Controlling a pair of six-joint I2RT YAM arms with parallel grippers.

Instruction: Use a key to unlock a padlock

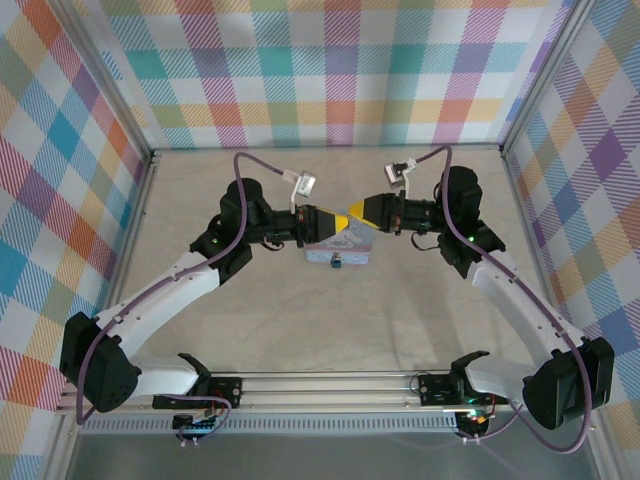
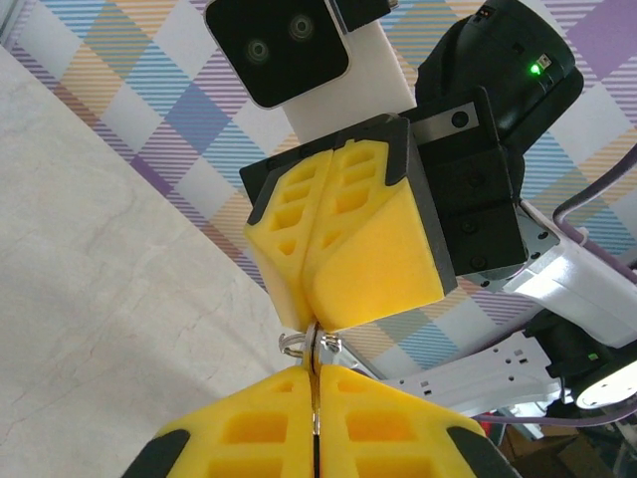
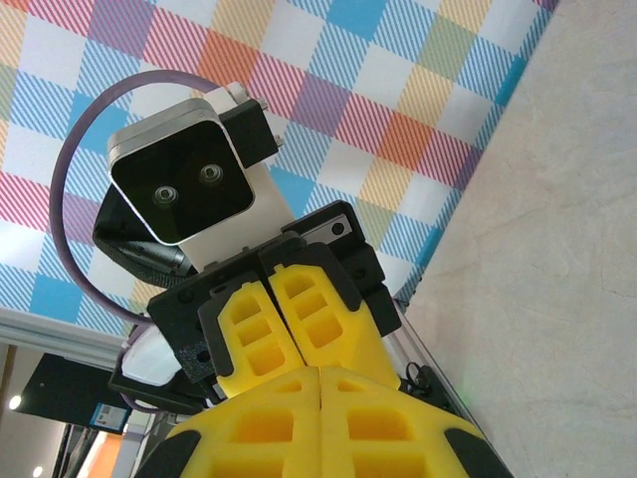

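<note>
Yellow foam fingers of the left gripper (image 2: 315, 376) sit at 6 o'clock in the left wrist view, pressed together with a thin metal strip, the key (image 2: 316, 398), pinched in the seam; most of it is hidden. One small wire key ring (image 2: 296, 345) pokes out just above those tips, toward 11 o'clock. Right gripper (image 2: 312, 321) comes down from 12 o'clock, fingers pressed flat together, tips touching the ring; can't tell if it actually clamps any metal. Top view: two arms, two grippers, meeting tip to tip at centre of the table (image 1: 420, 320), left in from 9 o'clock, right in from 3 o'clock. One pale blue tin (image 1: 322, 246) lies right under them, partly covered; its print is too small to read. One padlock (image 1: 337, 262), a tiny dark block with a bluish spot, hangs at 6 o'clock of the tin, on its near face, apart from both grippers. Green lights glow on the right arm. Plaid walls carry no text. Wrist cameras: two lenses each, unmarked.
</note>
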